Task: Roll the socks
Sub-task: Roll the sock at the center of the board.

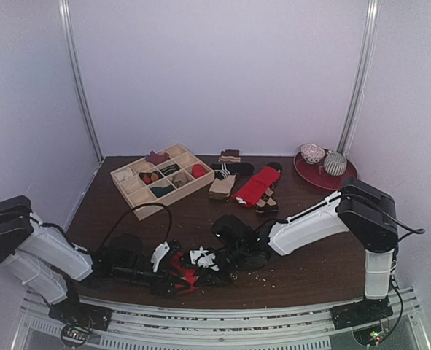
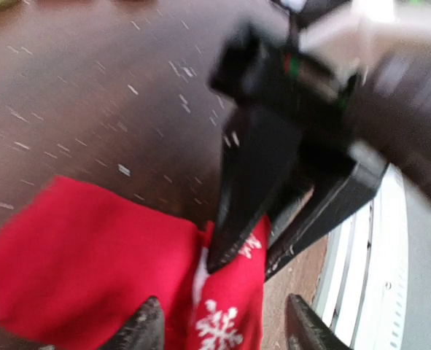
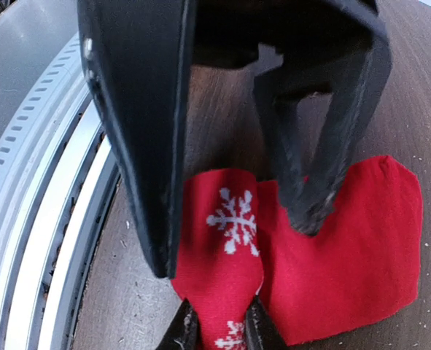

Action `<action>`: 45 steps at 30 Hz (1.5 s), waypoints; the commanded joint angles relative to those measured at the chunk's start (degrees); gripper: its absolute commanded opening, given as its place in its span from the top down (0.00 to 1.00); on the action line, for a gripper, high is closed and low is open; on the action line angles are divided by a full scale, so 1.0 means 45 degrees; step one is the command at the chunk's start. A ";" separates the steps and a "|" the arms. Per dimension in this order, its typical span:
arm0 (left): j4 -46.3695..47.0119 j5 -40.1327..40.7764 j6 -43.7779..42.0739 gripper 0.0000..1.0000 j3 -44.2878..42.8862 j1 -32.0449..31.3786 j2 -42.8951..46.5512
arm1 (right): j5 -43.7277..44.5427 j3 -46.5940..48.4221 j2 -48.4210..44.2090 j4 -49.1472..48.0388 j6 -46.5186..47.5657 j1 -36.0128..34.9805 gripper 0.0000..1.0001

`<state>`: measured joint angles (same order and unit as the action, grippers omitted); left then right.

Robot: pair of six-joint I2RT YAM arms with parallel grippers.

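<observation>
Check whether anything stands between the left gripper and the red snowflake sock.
Nothing visible does. The left gripper has its open jaws straddling the red snowflake sock. The right gripper pinches the same narrow fold from the opposite side, close alongside.

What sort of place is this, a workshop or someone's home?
Most likely a robot test booth, not a home: plain white walls with metal corner posts, two white-and-black robot arms bolted to a metal rail, and a dark wooden table holding a compartmented wooden tray of socks.
</observation>
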<state>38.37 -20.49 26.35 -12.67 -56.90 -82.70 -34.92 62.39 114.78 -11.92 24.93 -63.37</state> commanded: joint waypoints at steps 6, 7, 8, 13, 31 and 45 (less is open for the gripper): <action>-0.4446 0.3047 -0.0695 0.55 0.0219 0.1274 0.4853 | 0.0429 -0.0027 0.0373 0.1965 0.0138 -0.0078 0.84; -0.4506 0.3081 -0.0684 0.62 0.0234 0.1485 0.4828 | 0.0474 0.0013 0.0370 0.2117 0.0229 -0.0087 0.84; -0.4547 0.3037 -0.0665 0.67 0.0515 0.1673 0.4672 | 0.0523 0.0058 0.0372 0.2214 0.0299 -0.0076 0.84; -0.3344 0.2149 -0.0647 0.76 0.0413 0.1825 0.2829 | 0.0629 0.0266 0.0435 0.2601 0.0526 -0.0098 0.84; -0.0419 0.0075 -0.0826 0.91 -0.0895 0.1816 -0.2276 | 0.0914 0.2300 0.1357 0.5768 0.2212 -0.0377 0.84; -0.0578 0.0643 -0.0827 0.88 -0.0441 0.1825 -0.1668 | -0.0673 0.1261 0.2510 0.5263 -0.4453 -0.0108 0.84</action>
<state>39.97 -19.33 23.66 -15.99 -48.84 -91.42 -40.25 75.24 121.23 4.67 18.96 -63.16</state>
